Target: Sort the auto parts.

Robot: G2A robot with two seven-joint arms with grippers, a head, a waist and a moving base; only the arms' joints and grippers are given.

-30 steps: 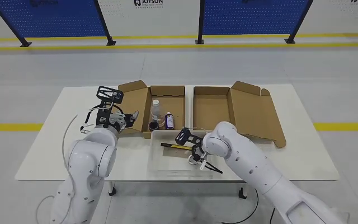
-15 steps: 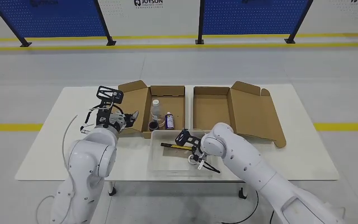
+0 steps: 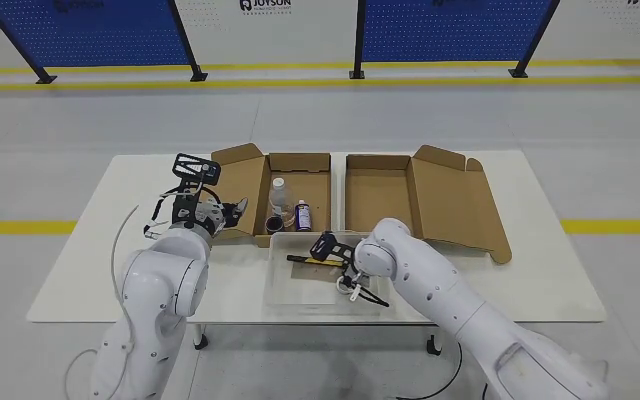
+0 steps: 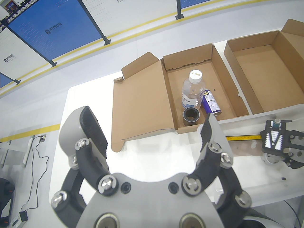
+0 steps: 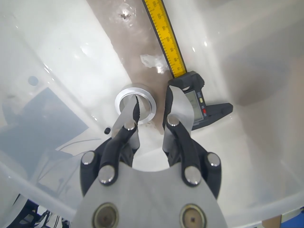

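Down in the bin (image 3: 290, 290) closest to me, the right gripper (image 5: 153, 96) is low over the floor, slightly parted and gripping nothing. One finger sits inside the metal ring (image 5: 118, 102) and the other outside it, right by the caliper (image 5: 163, 29). The ring and caliper are the two items I count as unsorted, and both lie on the bin floor. Off to the side, the left gripper (image 4: 147, 117) hangs wide open and unloaded over the table (image 4: 90, 100), near the left box (image 4: 140, 96). That box holds a bottle (image 4: 193, 91), a can (image 4: 211, 102) and a black sleeve (image 4: 190, 117), so I judge three items done. Beyond, the right box (image 4: 261, 72) stands open. I'd put the job a little past halfway, with the ring next.
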